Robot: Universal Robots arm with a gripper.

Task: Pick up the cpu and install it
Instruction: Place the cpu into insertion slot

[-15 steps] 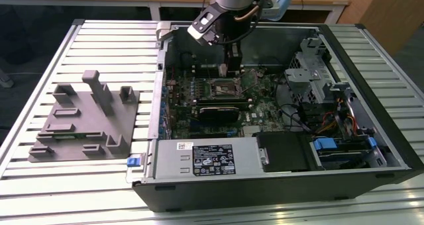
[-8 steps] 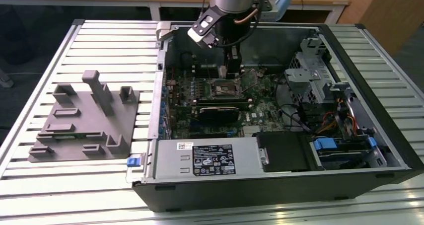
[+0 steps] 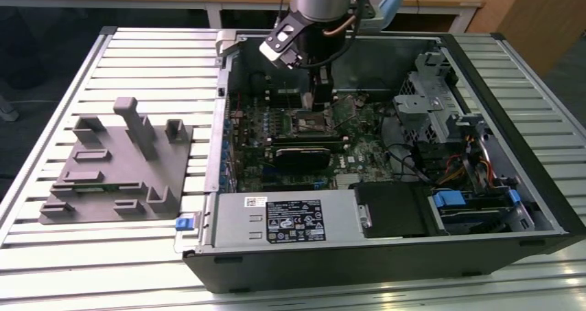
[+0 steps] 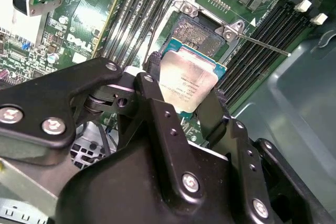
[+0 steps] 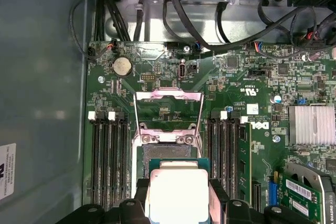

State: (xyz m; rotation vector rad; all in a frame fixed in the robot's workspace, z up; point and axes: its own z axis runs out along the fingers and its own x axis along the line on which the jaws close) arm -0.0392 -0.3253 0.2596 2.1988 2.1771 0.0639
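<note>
At the exterior view's left, a matte grey plastic tray (image 3: 114,167) with moulded upright posts lies on the ribbed metal table (image 3: 55,270). Just beside it to the right, the open computer case (image 3: 385,270) exposes its green motherboard (image 3: 361,150), with cables and drive bays crowding the far right. The gripper (image 3: 311,99) reaches down over the board. In the second wrist view its black fingers (image 4: 157,108) pinch the cpu (image 4: 186,85), a flat square with a dull silver lid, by opposite edges. It hangs over the open socket (image 5: 168,153), whose metal load plate (image 5: 169,109) stands raised between black memory slots (image 5: 107,156).
</note>
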